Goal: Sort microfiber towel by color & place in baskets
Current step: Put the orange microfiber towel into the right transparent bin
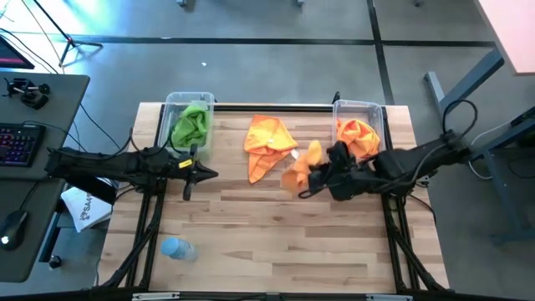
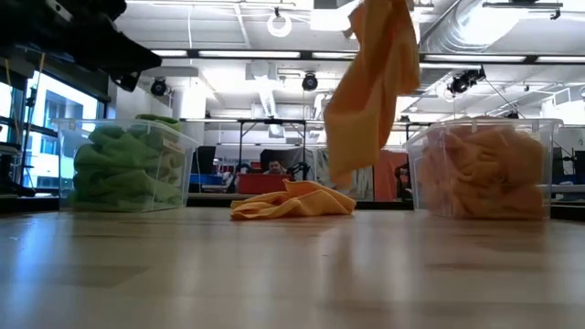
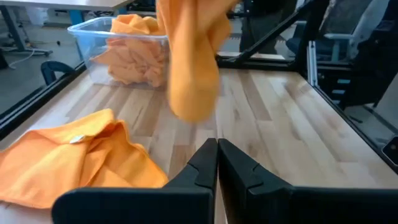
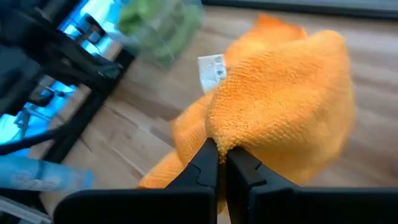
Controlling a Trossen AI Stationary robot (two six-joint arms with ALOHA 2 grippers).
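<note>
My right gripper (image 1: 311, 177) is above the middle of the table, shut on an orange microfiber towel (image 2: 375, 82). A second orange towel (image 1: 269, 142) lies crumpled on the wood near the far edge. The far-left basket (image 1: 191, 102) holds green towels (image 1: 191, 127). The far-right basket (image 1: 359, 107) holds orange towels (image 1: 358, 135). My left gripper (image 1: 205, 174) is shut and holds nothing; it stands just in front of the green basket, pointing toward the table's right. My right gripper pinches a bunched fold of the orange towel (image 4: 231, 140) between its two fingers, near the corner with the white label (image 4: 211, 71). The fingers slant down from the table's right. The towel hangs slack below them, its lower end (image 2: 343, 164) clear of the table.
A small pale blue bottle (image 1: 177, 248) lies near the front left corner. Black frame rails (image 1: 149, 209) run along the table's left and right sides. Bare wood (image 1: 276, 234) fills the near half. A desk with a keyboard (image 1: 21, 142) stands left of the table.
</note>
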